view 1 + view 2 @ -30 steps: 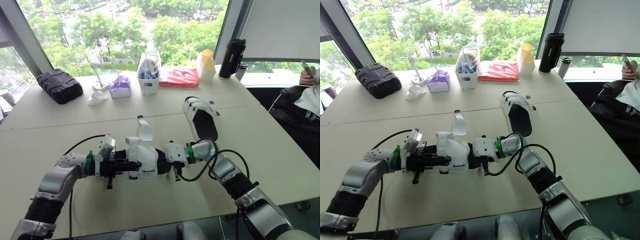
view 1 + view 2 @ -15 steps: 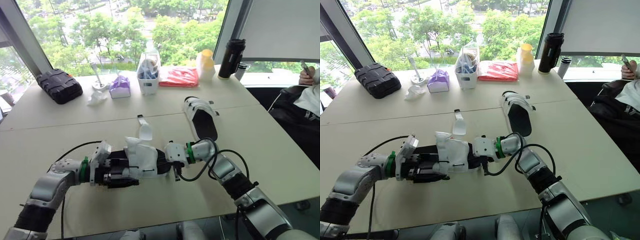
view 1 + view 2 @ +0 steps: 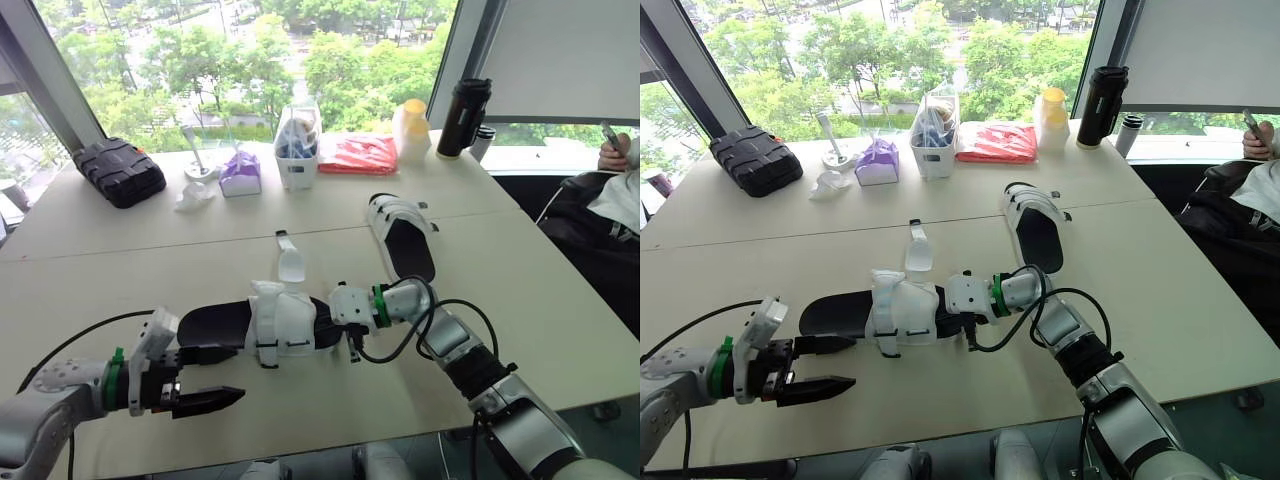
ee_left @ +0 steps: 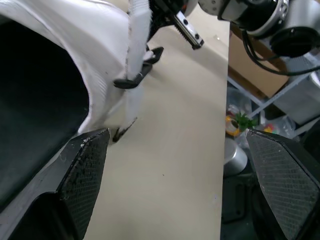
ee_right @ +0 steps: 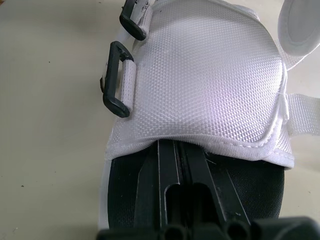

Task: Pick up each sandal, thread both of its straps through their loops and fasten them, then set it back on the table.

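Left claw (image 3: 852, 362) has let go of the near sandal (image 3: 280, 320) since a second ago and pulled back to the robot's left; it's now just off the heel, not touching, fingers spread wide and empty. Sandal heel footbed is now uncovered and the sandal lies flat on the table (image 3: 120, 270). Right claw (image 5: 179, 160) unchanged at the toe end: fingers pressed narrow together on the black footbed, tips hidden under the white upper. One white strap (image 3: 289, 262) lies loose on the table beyond the sandal, and the black loop (image 5: 117, 80) on the side nearer the heel has a strap through it, the other stands empty. Second sandal (image 3: 405, 235) sits as before, apart on the right. Far table edge by the window: black case (image 3: 120, 170), purple pack (image 3: 240, 172), white container (image 3: 298, 145), red bag (image 3: 358, 155), black flask (image 3: 463, 115). Trees outside; a person (image 3: 620, 175) sits at the right edge.
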Tool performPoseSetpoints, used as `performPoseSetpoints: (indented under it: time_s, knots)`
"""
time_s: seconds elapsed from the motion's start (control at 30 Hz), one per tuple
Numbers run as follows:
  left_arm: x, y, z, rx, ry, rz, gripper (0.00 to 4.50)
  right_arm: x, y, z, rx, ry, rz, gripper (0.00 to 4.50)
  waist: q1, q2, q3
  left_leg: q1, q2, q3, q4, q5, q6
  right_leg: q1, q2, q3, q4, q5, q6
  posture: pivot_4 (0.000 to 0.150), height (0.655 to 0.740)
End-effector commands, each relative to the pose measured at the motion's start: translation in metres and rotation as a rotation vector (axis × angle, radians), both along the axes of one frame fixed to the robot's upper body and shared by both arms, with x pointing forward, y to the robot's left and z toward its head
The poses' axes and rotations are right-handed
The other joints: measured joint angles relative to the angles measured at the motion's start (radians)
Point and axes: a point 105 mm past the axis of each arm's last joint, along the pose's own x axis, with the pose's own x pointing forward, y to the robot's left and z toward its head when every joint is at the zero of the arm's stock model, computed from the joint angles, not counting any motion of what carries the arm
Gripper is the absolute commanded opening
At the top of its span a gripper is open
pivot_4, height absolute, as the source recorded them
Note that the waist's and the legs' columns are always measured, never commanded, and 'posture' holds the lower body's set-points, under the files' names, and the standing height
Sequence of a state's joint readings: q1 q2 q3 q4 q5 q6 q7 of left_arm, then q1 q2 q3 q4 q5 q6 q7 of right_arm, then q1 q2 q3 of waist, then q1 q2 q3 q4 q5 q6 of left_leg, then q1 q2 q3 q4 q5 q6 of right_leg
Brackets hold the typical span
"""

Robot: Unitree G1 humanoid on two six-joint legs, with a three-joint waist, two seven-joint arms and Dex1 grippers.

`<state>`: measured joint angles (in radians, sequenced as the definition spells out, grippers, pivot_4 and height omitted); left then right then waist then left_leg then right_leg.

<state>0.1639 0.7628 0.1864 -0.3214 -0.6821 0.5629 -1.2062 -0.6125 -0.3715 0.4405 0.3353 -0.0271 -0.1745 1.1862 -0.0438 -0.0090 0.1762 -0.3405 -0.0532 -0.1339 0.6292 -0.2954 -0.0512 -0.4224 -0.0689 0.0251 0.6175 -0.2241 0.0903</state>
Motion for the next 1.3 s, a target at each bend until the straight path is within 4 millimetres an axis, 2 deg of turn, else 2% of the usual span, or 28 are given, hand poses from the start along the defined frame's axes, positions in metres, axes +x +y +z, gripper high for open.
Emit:
performPoseSetpoints:
  time_s: [0.03,0.27,0.67,0.77,1.0,1.03,1.3]
  knots:
    - [0.008,-0.009,-0.009,0.017,-0.077,0.024,4.48,-0.005,0.000,-0.015,-0.055,0.034,0.008,0.00,0.000,-0.001,0.000,0.000,0.000,0.000,0.000,0.000,0.000,0.000,0.000,0.000,0.000,0.000,0.000,0.150,0.7400]
    - [0.011,-0.020,-0.023,0.008,-0.072,0.000,4.48,-0.005,-0.002,-0.015,-0.058,0.033,0.004,0.00,0.001,-0.001,0.000,0.000,0.000,0.001,0.000,0.000,0.000,0.000,0.001,0.000,0.000,0.000,-0.001,0.150,0.7400]
    - [0.017,-0.040,-0.030,-0.029,-0.070,-0.025,4.48,-0.005,-0.001,-0.014,-0.057,0.032,0.004,0.00,0.000,-0.001,0.000,0.000,0.000,0.001,0.001,0.000,0.000,0.000,0.002,0.000,0.000,0.001,0.001,0.150,0.7400]
    - [0.019,-0.041,-0.032,-0.029,-0.067,-0.009,3.72,-0.005,0.000,-0.015,-0.056,0.032,0.003,0.00,0.001,-0.001,0.000,0.000,0.000,0.001,0.001,0.000,0.000,0.000,0.002,0.000,0.000,0.001,0.001,0.150,0.7400]
    - [0.017,-0.041,-0.038,-0.023,-0.058,0.020,0.37,-0.005,0.000,-0.015,-0.054,0.035,0.005,0.00,0.000,-0.001,0.000,0.000,0.000,0.000,0.000,0.000,0.000,0.000,0.002,0.000,0.000,0.002,0.002,0.150,0.7400]
    - [0.015,-0.041,-0.039,-0.022,-0.052,0.021,0.03,-0.005,0.000,-0.015,-0.053,0.035,0.005,0.00,0.001,-0.001,-0.001,0.000,0.000,0.000,0.000,0.000,0.000,0.000,0.002,0.000,0.000,0.002,0.002,0.150,0.7400]
    - [-0.044,-0.046,-0.057,0.027,0.113,-0.124,0.03,-0.005,0.001,-0.015,-0.051,0.035,0.006,0.00,-0.001,-0.001,-0.001,0.000,0.002,0.000,0.000,0.000,0.000,0.000,0.002,0.001,0.000,0.000,-0.001,0.150,0.7400]
